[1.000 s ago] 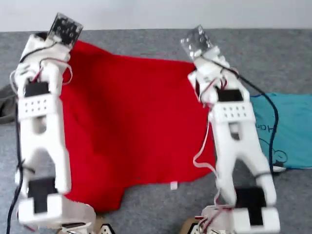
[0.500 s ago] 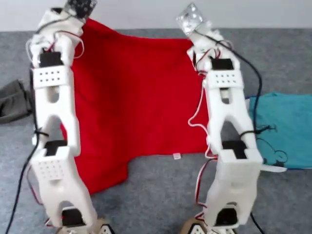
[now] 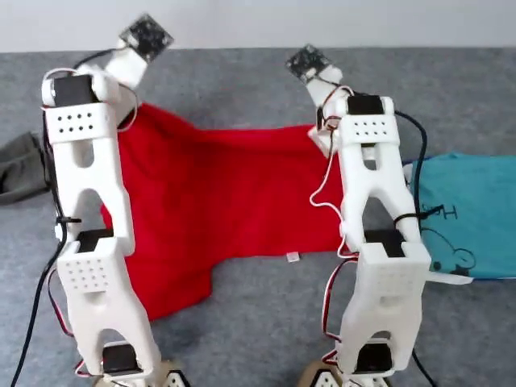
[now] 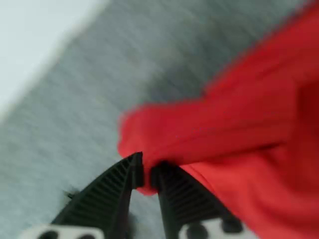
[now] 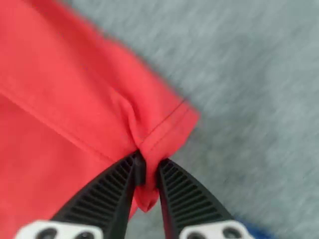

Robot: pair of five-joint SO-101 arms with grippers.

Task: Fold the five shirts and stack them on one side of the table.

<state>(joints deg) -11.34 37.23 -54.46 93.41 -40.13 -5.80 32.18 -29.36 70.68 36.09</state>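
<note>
A red shirt (image 3: pixel 226 201) lies spread across the grey table between the two arms. In the left wrist view my left gripper (image 4: pixel 147 174) is shut on a bunched corner of the red shirt (image 4: pixel 209 129). In the right wrist view my right gripper (image 5: pixel 148 172) is shut on a hemmed corner of the red shirt (image 5: pixel 79 94). From above, the left arm (image 3: pixel 81 153) holds the shirt's far left corner and the right arm (image 3: pixel 367 153) its far right corner. A teal shirt (image 3: pixel 463 214) lies at the right, partly under the right arm.
A dark grey garment (image 3: pixel 20 165) sits at the left edge of the table. Bare grey table (image 3: pixel 266 322) shows in front of the red shirt and beyond its far edge. A white wall runs along the back.
Both arms have lowered the shirt's far corners, so the red shirt's far edge now is lower and grey table shows behind it.
</note>
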